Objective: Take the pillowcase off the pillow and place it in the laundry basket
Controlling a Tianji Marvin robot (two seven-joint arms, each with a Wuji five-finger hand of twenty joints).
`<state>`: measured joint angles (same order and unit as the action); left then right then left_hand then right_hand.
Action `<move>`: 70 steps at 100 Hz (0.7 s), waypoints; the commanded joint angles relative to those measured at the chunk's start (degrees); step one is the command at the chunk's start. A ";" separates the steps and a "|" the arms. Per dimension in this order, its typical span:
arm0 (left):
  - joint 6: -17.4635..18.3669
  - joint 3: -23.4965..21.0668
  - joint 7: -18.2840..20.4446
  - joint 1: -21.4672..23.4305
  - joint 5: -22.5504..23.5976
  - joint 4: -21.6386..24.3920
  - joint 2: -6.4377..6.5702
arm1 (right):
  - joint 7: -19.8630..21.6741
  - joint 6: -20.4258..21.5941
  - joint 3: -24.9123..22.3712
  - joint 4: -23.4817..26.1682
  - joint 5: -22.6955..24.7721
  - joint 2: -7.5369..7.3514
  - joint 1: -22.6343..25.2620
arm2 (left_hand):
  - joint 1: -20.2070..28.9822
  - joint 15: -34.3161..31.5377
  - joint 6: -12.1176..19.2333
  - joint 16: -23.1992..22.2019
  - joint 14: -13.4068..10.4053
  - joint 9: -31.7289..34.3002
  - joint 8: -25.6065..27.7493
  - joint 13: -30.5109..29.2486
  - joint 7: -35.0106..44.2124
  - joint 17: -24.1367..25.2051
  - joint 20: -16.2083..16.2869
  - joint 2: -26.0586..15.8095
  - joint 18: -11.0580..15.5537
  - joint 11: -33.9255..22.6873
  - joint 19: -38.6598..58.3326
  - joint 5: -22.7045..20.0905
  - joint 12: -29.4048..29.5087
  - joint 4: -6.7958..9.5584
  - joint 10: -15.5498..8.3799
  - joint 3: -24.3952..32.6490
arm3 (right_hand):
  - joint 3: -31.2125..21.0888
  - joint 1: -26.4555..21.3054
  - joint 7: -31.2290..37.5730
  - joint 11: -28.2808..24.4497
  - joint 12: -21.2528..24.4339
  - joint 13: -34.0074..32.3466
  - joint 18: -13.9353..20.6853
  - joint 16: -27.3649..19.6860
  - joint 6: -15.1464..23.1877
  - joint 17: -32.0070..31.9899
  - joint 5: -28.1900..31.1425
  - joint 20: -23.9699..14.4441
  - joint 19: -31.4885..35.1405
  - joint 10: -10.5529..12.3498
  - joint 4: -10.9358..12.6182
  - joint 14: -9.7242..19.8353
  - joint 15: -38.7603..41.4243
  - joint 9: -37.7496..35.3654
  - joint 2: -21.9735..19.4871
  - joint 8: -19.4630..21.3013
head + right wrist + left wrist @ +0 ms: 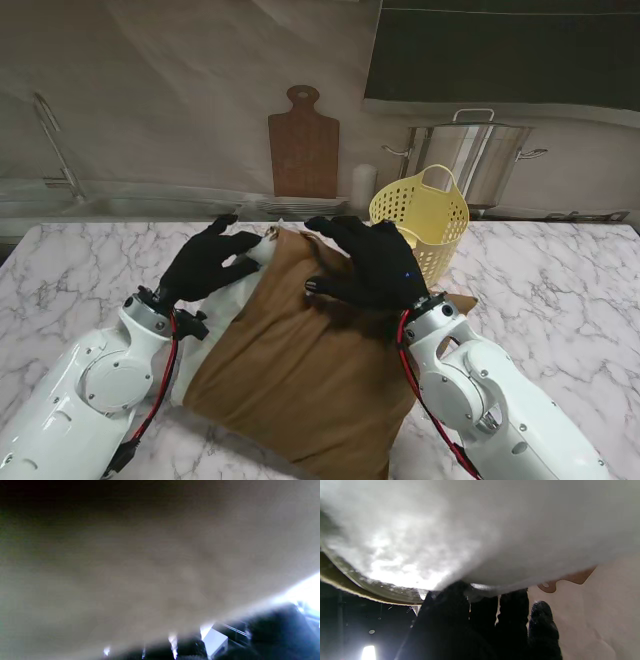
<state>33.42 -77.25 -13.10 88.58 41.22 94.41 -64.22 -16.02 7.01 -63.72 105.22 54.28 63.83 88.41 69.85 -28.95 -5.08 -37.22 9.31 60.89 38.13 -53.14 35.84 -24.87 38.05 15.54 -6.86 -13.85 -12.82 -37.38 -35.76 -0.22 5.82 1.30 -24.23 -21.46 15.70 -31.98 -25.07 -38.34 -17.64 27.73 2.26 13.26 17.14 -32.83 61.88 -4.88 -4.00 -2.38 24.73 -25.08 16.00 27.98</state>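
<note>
Seen from the stand: brown pillowcase (310, 370) spread across the centre and lower middle of the frame on a marbled worktop (90, 260). White pillow (240, 285) showing along its left edge. Left hand (207, 262), black-gloved, fingers spread and resting on that white part. Right hand (368, 265) held open at the pillowcase's upper edge, fingers apart, gripping nothing. Yellow laundry basket (425, 215) at upper right of centre, just behind the right hand.
</note>
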 commanded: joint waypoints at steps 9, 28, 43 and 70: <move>1.35 0.18 -0.09 0.76 1.11 1.03 0.02 | 0.89 1.00 1.95 -0.93 -0.97 0.15 -3.04 | 4.11 0.34 9.45 -0.97 -1.39 -0.53 3.23 -0.08 7.08 0.08 1.25 -2.57 2.01 -1.32 74.67 -0.50 -1.32 0.61 -4.99 3.76 | 5.78 -9.52 9.91 1.46 1.30 1.72 -3.19 -2.19 9.18 -3.96 12.38 0.42 -6.61 0.69 0.99 -0.49 -4.38 -1.56 -1.81 4.60; 2.64 -0.47 -0.59 1.60 1.58 1.14 -0.01 | 0.24 1.64 3.80 -3.82 -1.86 0.38 -5.47 | 4.11 0.71 9.49 -0.86 -0.55 -0.92 3.31 0.10 7.41 0.67 1.63 -2.06 0.94 -1.09 74.35 -0.41 -1.08 0.62 -4.08 5.85 | -6.21 -19.20 40.35 0.06 -1.52 -0.78 -5.15 -2.65 13.47 -4.75 29.11 3.93 -9.05 5.00 -3.15 0.50 -4.89 -12.96 3.16 3.55; 3.22 -1.27 -1.95 1.91 2.93 1.09 -0.06 | -0.20 1.01 2.39 -3.86 -0.89 0.24 -4.96 | 4.09 0.60 9.68 -0.85 -0.70 -1.07 3.42 -0.08 7.62 0.58 1.96 -2.59 0.96 -1.40 74.40 -0.30 -1.10 0.14 -3.86 5.03 | -19.85 -16.99 43.52 -2.71 -4.15 -2.47 -5.97 -2.11 4.88 -4.28 31.04 4.44 -9.74 5.31 -4.44 0.54 -4.45 -15.94 6.48 8.80; 2.73 -1.49 -3.53 1.85 3.87 1.10 -0.21 | 0.67 0.27 0.17 -3.95 -0.63 -0.05 -2.54 | 4.11 0.49 9.48 -0.80 -0.67 -1.27 3.35 -0.03 7.56 0.56 2.02 -2.67 1.17 -1.59 74.34 -0.01 -1.17 0.36 -3.88 4.78 | -21.57 -17.28 43.02 -5.35 -8.29 -13.17 -7.39 0.10 3.89 -0.10 31.72 3.81 -8.38 5.83 -4.56 0.14 -0.32 -21.94 7.27 9.94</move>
<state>36.75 -79.04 -17.42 90.66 45.55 95.25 -64.36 -15.26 7.66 -63.66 101.95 54.31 63.96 85.09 69.85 -28.62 0.05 -37.27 9.27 59.91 38.84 -53.14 39.25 -24.79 38.87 15.48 -6.81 -14.27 -12.82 -37.38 -35.87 -0.29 3.65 2.83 -41.10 -37.46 53.63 -35.59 -31.68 -47.66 -22.98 26.60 7.30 12.14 45.36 -28.73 53.16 -0.54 -9.35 -2.49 22.36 -45.22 23.70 34.72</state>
